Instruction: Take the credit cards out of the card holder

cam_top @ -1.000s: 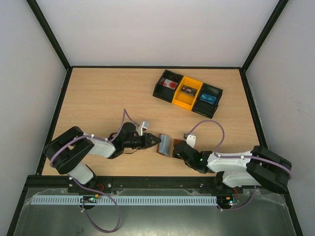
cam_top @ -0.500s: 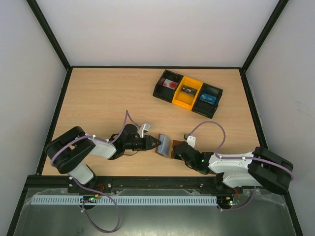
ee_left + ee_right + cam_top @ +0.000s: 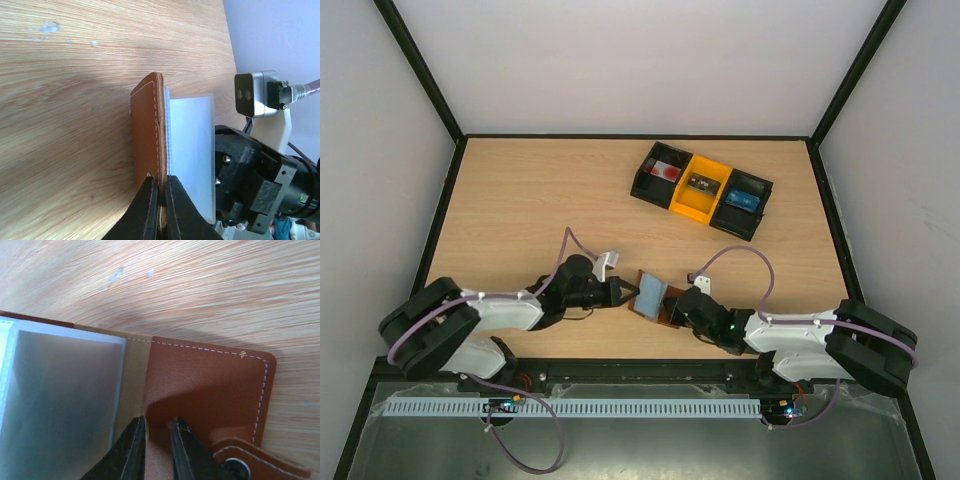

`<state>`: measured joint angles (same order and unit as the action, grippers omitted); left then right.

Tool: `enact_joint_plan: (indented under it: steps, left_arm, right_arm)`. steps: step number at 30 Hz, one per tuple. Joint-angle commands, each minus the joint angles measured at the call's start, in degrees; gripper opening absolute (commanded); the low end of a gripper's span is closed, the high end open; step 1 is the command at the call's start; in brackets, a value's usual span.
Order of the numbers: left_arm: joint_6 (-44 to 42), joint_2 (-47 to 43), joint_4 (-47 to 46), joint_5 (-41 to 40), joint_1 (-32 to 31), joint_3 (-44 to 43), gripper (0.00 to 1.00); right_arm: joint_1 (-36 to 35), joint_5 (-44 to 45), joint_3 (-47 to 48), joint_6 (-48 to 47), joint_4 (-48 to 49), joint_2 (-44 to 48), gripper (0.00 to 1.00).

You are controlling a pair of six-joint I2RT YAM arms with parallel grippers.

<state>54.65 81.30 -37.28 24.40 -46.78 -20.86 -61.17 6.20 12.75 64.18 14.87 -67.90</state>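
Note:
The brown card holder (image 3: 665, 312) lies open between my two grippers near the table's front edge. Pale-blue translucent plastic sleeves show inside it. My left gripper (image 3: 626, 293) is shut on the left flap, seen edge-on and upright in the left wrist view (image 3: 149, 131), with the jaws (image 3: 160, 197) pinching its lower edge. The sleeves stand just right of that flap. My right gripper (image 3: 677, 311) is slightly open at the right flap (image 3: 210, 390), its fingertips (image 3: 155, 440) a little apart beside the sleeves (image 3: 60, 405). The snap tab (image 3: 245, 465) is at the lower right.
A tray of bins, two black (image 3: 660, 175) and one yellow (image 3: 704, 190) with small items inside, stands at the back right. The right arm's wrist camera (image 3: 254, 94) is close beyond the holder in the left wrist view. Bare wooden tabletop (image 3: 530, 200) lies to the left.
The left arm has swung its elbow outward. The holder's left flap has swung further open, so the pale-blue sleeves face up more. The right gripper has edged slightly left.

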Motion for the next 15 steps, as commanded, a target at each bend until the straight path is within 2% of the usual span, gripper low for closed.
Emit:
enact_joint_plan:
  steps: [1,9,15]
  left_arm:
    - [-1.3,-6.4,4.4,-4.8,-0.7,2.5,0.03]
    - [-1.6,-16.7,19.9,-15.1,-2.9,4.4,0.03]
    - [-0.6,-21.0,22.4,-15.8,-3.2,5.6,0.03]
  right_arm:
    - [-0.3,-4.2,2.0,-2.4,1.8,0.1,0.18]
    - [-0.3,-7.0,6.6,-1.0,1.4,1.6,0.34]
    - [-0.3,-8.8,7.3,0.7,2.4,4.5,0.58]
